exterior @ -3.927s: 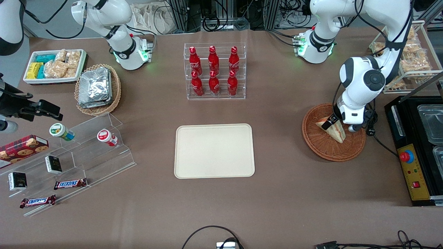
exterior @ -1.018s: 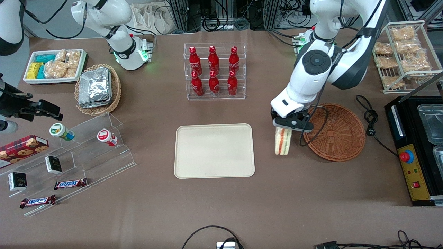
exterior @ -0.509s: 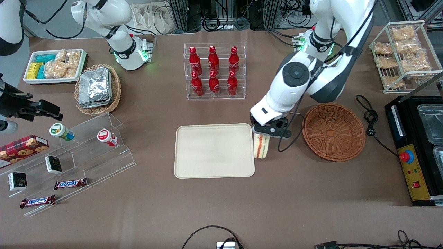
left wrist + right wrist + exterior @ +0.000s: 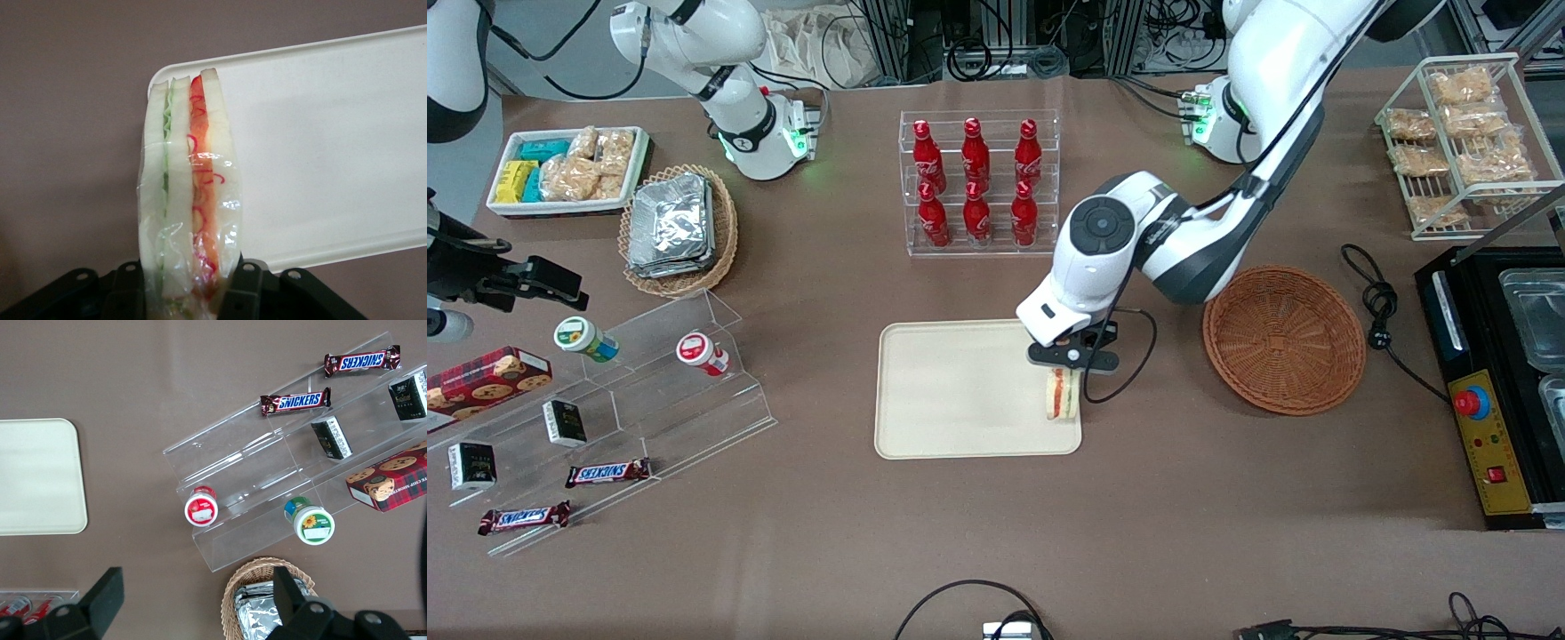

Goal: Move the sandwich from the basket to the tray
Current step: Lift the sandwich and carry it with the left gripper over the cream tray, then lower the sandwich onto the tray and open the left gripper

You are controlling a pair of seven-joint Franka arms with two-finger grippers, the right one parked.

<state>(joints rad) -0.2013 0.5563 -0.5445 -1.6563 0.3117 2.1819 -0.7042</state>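
My left gripper (image 4: pixel 1064 366) is shut on the sandwich (image 4: pixel 1062 396), a wrapped white-bread wedge with red, orange and green layers. It hangs from the gripper over the tray (image 4: pixel 951 391), at the tray's edge nearest the basket (image 4: pixel 1285 340). The round reddish-brown basket holds nothing. In the left wrist view the sandwich (image 4: pixel 189 193) sits between my black fingers (image 4: pixel 243 287), with the cream tray (image 4: pixel 333 147) below it. The tray's corner also shows in the right wrist view (image 4: pixel 37 477).
A clear rack of red bottles (image 4: pixel 978 182) stands farther from the camera than the tray. A tan basket of foil packs (image 4: pixel 676 229), a white snack bin (image 4: pixel 567 169) and an acrylic stand (image 4: pixel 623 409) lie toward the parked arm's end. A black appliance (image 4: pixel 1498 382) lies beside the basket.
My gripper has lifted the sandwich out of the basket and carried it sideways across the table, from beside the tray to over the tray's edge. The basket now holds nothing.
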